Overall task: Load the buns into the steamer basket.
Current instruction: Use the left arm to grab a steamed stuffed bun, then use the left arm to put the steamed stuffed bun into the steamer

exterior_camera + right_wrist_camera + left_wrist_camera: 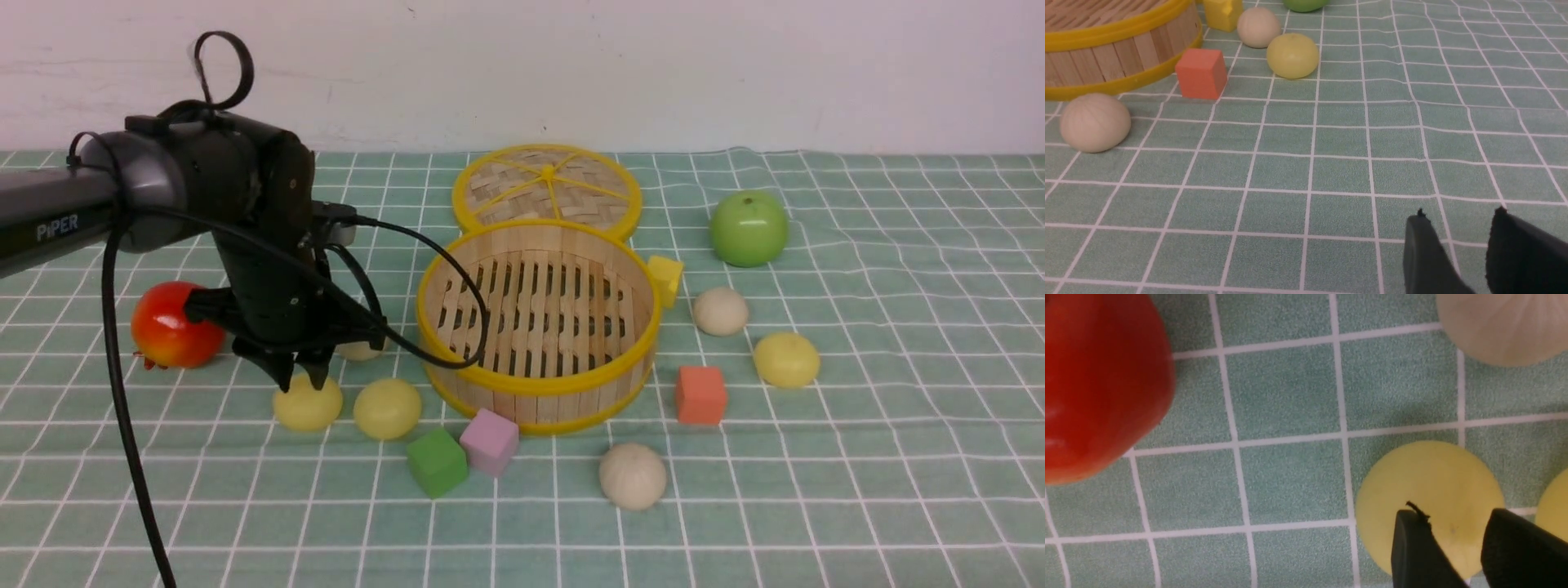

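The steamer basket [539, 380] stands empty mid-table. Left of it lie two pale yellow buns [308, 406] [387, 408]; an off-white bun [359, 351] is half hidden behind my left arm. My left gripper [302, 380] [1453, 512] hangs open just over the leftmost yellow bun [1429, 482], its jaws set narrower than the bun. Right of the basket lie an off-white bun [720, 311] and a yellow one [785, 359], and another off-white bun [633, 476] in front. My right gripper [1457, 214] is open over bare cloth, well apart from the nearest bun [1095, 122].
A red pomegranate [167, 325] sits behind the left arm and a green apple [749, 229] at the back right. The woven lid [547, 189] lies behind the basket. Green [437, 462], purple [489, 442], orange [700, 394] and yellow [666, 278] cubes ring the basket.
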